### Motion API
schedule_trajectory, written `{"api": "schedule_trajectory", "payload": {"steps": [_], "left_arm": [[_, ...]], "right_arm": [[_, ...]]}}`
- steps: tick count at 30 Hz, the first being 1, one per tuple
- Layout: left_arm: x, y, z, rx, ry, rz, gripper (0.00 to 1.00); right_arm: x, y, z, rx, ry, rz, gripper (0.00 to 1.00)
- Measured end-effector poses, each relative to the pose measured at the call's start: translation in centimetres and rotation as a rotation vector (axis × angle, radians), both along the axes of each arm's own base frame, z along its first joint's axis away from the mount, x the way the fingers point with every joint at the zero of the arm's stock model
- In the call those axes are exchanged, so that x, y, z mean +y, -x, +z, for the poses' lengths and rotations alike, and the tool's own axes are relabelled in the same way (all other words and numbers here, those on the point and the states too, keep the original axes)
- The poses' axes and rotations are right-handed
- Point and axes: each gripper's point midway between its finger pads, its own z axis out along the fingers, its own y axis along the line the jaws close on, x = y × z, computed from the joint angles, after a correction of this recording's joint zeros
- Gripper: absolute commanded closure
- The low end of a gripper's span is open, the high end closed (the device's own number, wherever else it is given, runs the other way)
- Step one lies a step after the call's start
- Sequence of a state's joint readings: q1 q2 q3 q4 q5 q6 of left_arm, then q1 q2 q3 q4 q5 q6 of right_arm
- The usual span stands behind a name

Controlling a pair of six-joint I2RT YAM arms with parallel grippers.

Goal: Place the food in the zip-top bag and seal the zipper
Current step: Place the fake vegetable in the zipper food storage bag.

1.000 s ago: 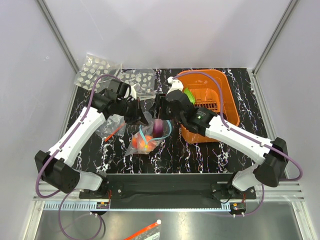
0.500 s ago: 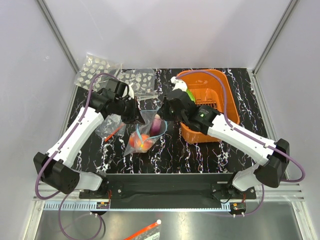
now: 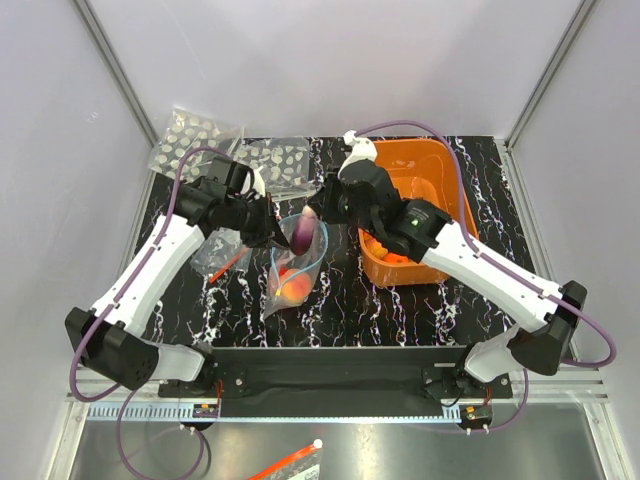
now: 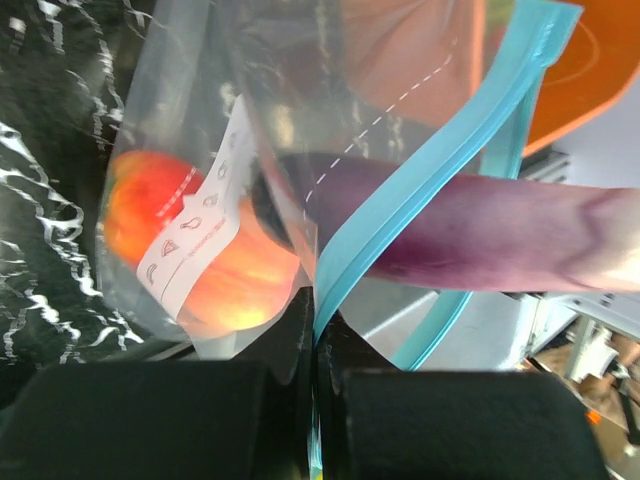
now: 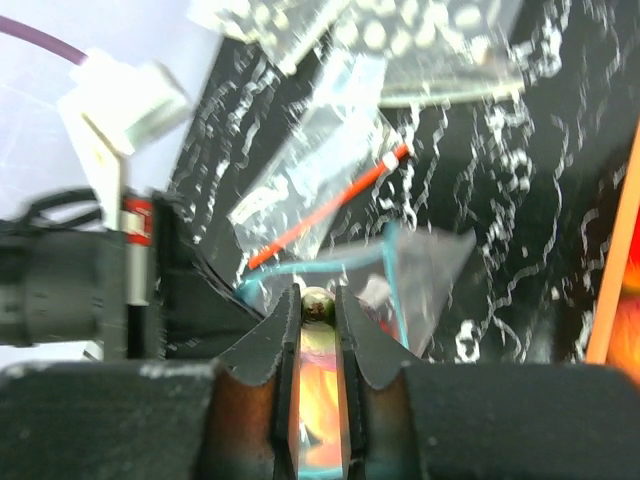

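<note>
The left gripper (image 4: 314,345) is clamped tight on the teal-blue zipper strip (image 4: 430,185) of the clear thin plastic bag (image 4: 190,110), over the black marbled table (image 3: 400,300). A glossy purple toy aubergine (image 4: 480,235) pokes through the bag's mouth (a peach-orange toy fruit (image 4: 200,255) already lies inside), and the right gripper (image 5: 318,318), narrowed almost closed, pinches its pale outer end.

1. From above, the right arm (image 3: 450,250) hides much of the 9 o'clock wall of the orange basket (image 3: 415,165).
2. In the left wrist view the purple food piece (image 4: 480,235) runs off the 3 o'clock edge, and a white label (image 4: 190,240) masks part of the peach-orange fruit (image 4: 240,290).
3. The left gripper (image 4: 315,345) is cropped at 6 o'clock, dark and featureless.
4. The right wrist view is smeared. The dotted packets (image 5: 430,40) are cut off at 12 o'clock, and the dark ball (image 5: 318,303) pinched in the right gripper (image 5: 318,312) is possibly that purple piece's tip.
</note>
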State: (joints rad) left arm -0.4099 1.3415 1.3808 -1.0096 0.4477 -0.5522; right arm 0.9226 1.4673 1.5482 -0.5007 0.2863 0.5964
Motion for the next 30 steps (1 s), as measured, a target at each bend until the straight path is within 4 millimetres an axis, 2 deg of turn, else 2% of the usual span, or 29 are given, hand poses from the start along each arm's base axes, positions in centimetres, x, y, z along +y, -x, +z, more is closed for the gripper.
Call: {"api": "schedule_trajectory", "payload": {"steps": [3, 5, 8, 13, 14, 16, 17, 19, 20, 22, 24, 27, 30], "left_arm": [[-0.5, 0.4, 0.4, 0.026, 0.037, -0.008, 1.0], [-0.6, 0.7, 0.9, 0.041, 0.057, -0.009, 1.0], [-0.8, 0.7, 2.1, 0.037, 0.083, -0.009, 1.0], [-0.9, 0.5, 3.4, 0.037, 0.128, -0.001, 1.0], [-0.9, 0.5, 3.4, 0.04, 0.13, 0.001, 1.0], [-0.8, 0.4, 3.4, 0.04, 0.131, 0.004, 1.0], [-0.7, 0.3, 3.4, 0.04, 0.132, 0.007, 1.0], [-0.7, 0.2, 3.3, 0.04, 0.129, 0.01, 1.0], [-0.6, 0.2, 3.3, 0.039, 0.125, 0.012, 1.0], [-0.4, 0.1, 3.1, 0.031, 0.109, 0.017, 1.0], [0.1, -0.3, 2.7, 0.016, 0.079, 0.029, 1.0], [0.9, -0.8, 2.0, -0.011, 0.02, 0.046, 1.0], [1.8, -1.2, 1.5, -0.031, -0.029, 0.064, 1.0]], "right_arm": [[0.4, -0.4, 1.0, -0.046, 0.007, 0.019, 0.96], [0.8, -0.8, 0.9, -0.064, 0.021, 0.03, 0.98], [1.2, -0.9, -0.1, -0.074, 0.052, 0.042, 0.96], [1.9, 0.6, -3.2, -0.043, 0.113, 0.081, 0.91], [2.0, 0.8, -3.9, -0.032, 0.124, 0.086, 0.76], [2.1, 1.1, -5.3, -0.006, 0.139, 0.087, 0.57], [2.1, 1.2, -5.8, 0.005, 0.143, 0.083, 0.34], [1.7, 1.4, -6.7, 0.029, 0.161, 0.068, 0.13], [1.4, 1.4, -6.9, 0.034, 0.17, 0.059, 0.11], [1.1, 1.3, -6.9, 0.033, 0.18, 0.04, 0.12], [0.7, 1.3, -6.4, 0.04, 0.187, 0.024, 0.18], [0.5, 1.0, -4.3, 0.041, 0.155, 0.004, 0.26], [-0.5, -1.0, -1.0, 0.049, 0.087, -0.056, 0.29]]}}
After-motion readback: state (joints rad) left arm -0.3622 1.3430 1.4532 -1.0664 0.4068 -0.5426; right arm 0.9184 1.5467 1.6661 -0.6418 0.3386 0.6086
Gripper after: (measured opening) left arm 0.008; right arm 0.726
